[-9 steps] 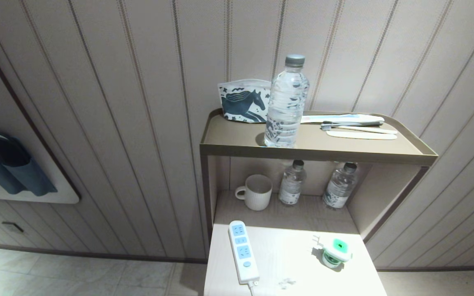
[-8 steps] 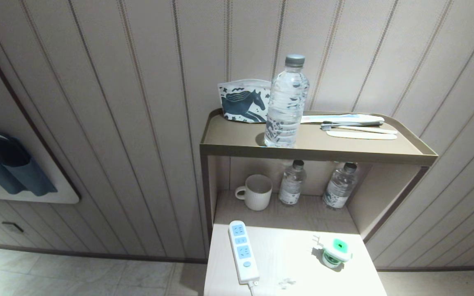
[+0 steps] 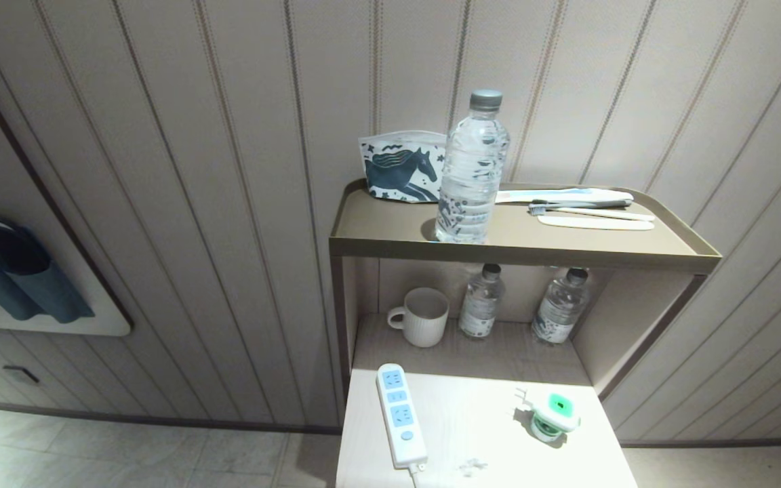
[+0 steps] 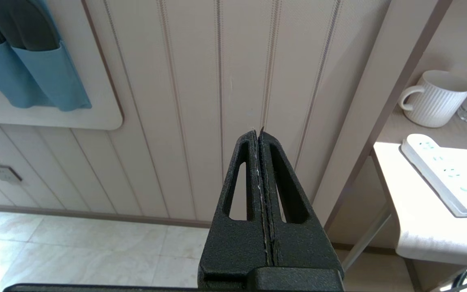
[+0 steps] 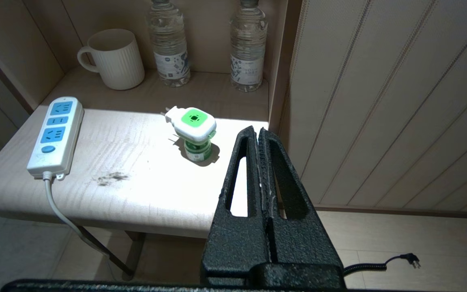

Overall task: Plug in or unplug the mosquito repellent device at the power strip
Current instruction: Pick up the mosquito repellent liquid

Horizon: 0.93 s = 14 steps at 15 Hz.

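Observation:
The mosquito repellent device (image 3: 552, 416) (image 5: 194, 132) stands upright and unplugged on the white lower shelf (image 3: 478, 434), its white head with green top above a green bottle, prongs pointing away. The white power strip (image 3: 400, 423) (image 5: 56, 132) (image 4: 440, 172) lies to its left with all three blue socket faces free and its cord hanging off the front edge. My right gripper (image 5: 257, 129) hangs shut and empty short of the shelf's front right corner, apart from the device. My left gripper (image 4: 258, 130) is shut and empty, left of the shelf unit, facing the panelled wall. Neither arm shows in the head view.
A white ribbed mug (image 3: 422, 316) and two small water bottles (image 3: 481, 302) (image 3: 561, 306) stand at the back of the lower shelf. The upper shelf (image 3: 390, 237) carries a large water bottle (image 3: 472, 169), a horse-print pouch (image 3: 403, 167) and toothbrushes (image 3: 584, 207). Slippers (image 3: 14, 268) hang on the left wall. A black plug (image 5: 410, 258) lies on the floor.

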Motion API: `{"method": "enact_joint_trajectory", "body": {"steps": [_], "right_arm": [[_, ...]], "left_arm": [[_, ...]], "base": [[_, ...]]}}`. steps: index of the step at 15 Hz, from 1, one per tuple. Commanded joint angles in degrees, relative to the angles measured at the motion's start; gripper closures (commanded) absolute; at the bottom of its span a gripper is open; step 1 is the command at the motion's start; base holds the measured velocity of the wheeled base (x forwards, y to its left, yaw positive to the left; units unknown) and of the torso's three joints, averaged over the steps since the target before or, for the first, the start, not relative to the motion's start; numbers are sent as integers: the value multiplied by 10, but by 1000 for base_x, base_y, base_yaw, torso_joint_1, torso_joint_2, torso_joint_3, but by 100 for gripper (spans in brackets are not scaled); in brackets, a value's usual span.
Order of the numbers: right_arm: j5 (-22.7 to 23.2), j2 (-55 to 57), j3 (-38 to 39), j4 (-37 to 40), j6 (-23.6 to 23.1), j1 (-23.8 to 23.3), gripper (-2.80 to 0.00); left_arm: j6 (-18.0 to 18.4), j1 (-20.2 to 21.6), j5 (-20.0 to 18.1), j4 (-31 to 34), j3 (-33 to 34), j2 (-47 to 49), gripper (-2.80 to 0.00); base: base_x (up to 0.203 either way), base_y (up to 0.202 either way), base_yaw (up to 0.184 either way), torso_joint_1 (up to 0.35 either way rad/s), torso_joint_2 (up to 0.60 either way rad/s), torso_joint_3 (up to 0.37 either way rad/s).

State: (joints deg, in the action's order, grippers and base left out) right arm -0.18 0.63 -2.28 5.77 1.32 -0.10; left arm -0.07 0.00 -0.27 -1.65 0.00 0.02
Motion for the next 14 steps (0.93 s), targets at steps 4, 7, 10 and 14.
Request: {"method": "enact_joint_trajectory", "body": {"steps": [4, 7, 10, 14], "right_arm": [[0, 1, 0, 0, 0, 0, 0], [0, 1, 0, 0, 0, 0, 0], [0, 1, 0, 0, 0, 0, 0], [0, 1, 0, 0, 0, 0, 0]], "left_arm": [[0, 0, 0, 0, 0, 0, 0], [0, 0, 0, -1, 0, 0, 0], [0, 0, 0, 0, 0, 0, 0], [0, 0, 0, 0, 0, 0, 0]], "base": [[0, 0, 0, 0, 0, 0], [0, 0, 0, 0, 0, 0], [0, 0, 0, -106, 224, 121], [0, 0, 0, -145, 320, 163]]}}
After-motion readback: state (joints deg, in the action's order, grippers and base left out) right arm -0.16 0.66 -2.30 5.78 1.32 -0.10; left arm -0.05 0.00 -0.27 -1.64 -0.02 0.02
